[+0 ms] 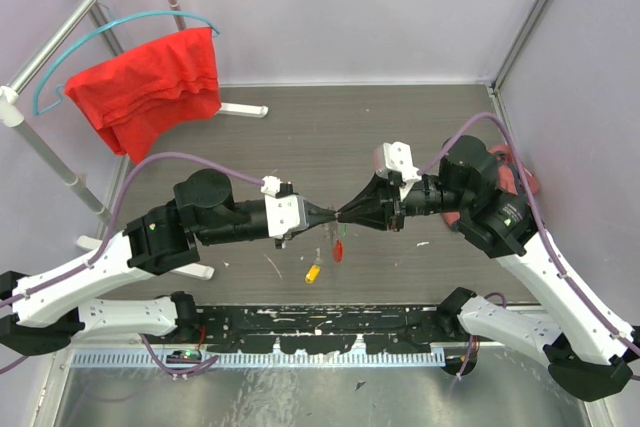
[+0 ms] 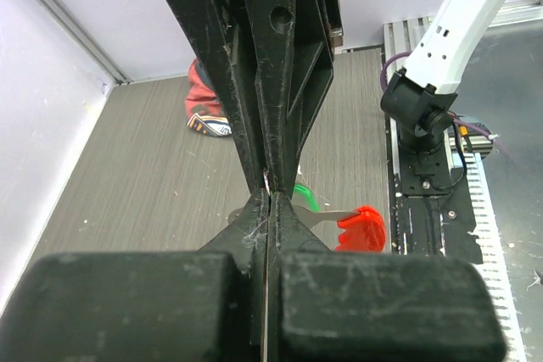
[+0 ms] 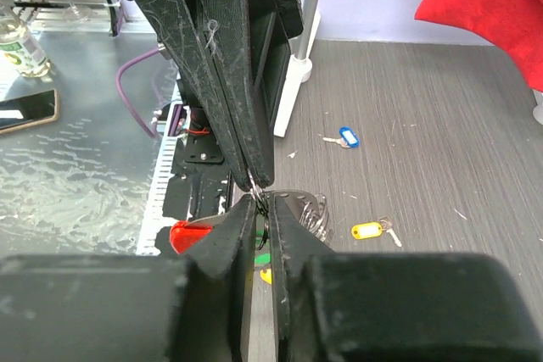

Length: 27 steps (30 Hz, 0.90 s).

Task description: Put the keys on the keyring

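Above the table (image 1: 400, 127), left fingers (image 1: 318, 213) pinching keyring (image 2: 361, 228), right fingers (image 1: 362, 209) opposite

The right gripper (image 3: 261, 203), fingers a sliver apart, meets the left gripper (image 3: 257, 177) tip to tip. The keyring (image 3: 309, 208) hangs there, red bar on the near side of the pincer, wavy loop on the far side. A yellow-tagged key (image 3: 367, 231) lies near its left side, a blue-tagged key (image 3: 348, 136) farther ahead.

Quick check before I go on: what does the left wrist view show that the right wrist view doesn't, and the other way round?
Only left wrist: a red-and-black object lying on the table. Only right wrist: a blue-tagged key, a yellow-tagged key, the red cloth and a phone. Both: the left gripper and right gripper meeting tip to tip, with the keyring's red bar and a green tag by their tips.
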{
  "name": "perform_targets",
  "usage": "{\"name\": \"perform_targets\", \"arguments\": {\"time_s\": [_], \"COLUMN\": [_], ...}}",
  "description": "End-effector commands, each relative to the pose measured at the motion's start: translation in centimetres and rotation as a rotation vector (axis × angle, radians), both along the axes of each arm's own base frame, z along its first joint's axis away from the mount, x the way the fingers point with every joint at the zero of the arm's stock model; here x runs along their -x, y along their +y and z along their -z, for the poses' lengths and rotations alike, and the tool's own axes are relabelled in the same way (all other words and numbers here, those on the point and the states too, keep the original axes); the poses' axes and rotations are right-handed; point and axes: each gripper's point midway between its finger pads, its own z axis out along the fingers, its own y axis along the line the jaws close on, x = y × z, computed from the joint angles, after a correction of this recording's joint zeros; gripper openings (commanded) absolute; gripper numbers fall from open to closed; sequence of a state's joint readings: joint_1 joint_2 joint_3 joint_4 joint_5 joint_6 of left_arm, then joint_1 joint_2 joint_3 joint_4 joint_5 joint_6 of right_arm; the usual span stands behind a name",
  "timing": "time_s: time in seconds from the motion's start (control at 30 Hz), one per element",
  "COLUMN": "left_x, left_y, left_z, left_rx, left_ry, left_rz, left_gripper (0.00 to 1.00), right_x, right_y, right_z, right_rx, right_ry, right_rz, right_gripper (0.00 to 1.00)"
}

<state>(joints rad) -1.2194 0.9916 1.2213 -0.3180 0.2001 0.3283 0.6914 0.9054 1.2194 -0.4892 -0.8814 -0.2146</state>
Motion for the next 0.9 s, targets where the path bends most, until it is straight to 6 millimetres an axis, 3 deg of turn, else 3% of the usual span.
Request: {"name": "perform_targets", "arguments": {"time_s": [0.0, 0.1, 0.2, 0.33, 0.57, 0.87], "left_x": [0.1, -0.1, -0.3, -0.5, -1.0, -1.3], "left_y": [-0.1, -0.1, -0.1, 0.0, -0.4, -0.9], "left_z": [-2.0, -2.0, -2.0, -1.9, -0.9, -0.1], "left_rx": [0.068, 0.067, 0.068, 0.072, 0.017, -0.044], "left_ry": [-0.019, -0.022, -0.026, -0.030, -0.029, -0.024], "left_rz": [0.004, -0.005, -0.015, -0.030, -0.044, -0.043], "left_gripper": [0.00, 0.00, 0.01, 0.19, 0.33, 0.36], "right_x": [0.6, 0.8, 0.9, 0.8, -0.5, -1.4], "right_y": [-0.2, -0.4, -0.7, -1.2, -2.1, -3.6], "right_z": [-2.3, -2.7, -3.3, -3.3, -1.0, 0.9], "right_rx": [-0.047, -0.054, -0.059, -0.029, 0.110, 0.230], "right_ry": [-0.063, -0.073, -0.086, -0.074, -0.014, 0.034], "right_rz": [-0.027, -0.021, -0.004, 0.024, 0.111, 0.213], "right_gripper": [0.12, 0.02, 0.01, 0.01, 0.01, 0.01]}}
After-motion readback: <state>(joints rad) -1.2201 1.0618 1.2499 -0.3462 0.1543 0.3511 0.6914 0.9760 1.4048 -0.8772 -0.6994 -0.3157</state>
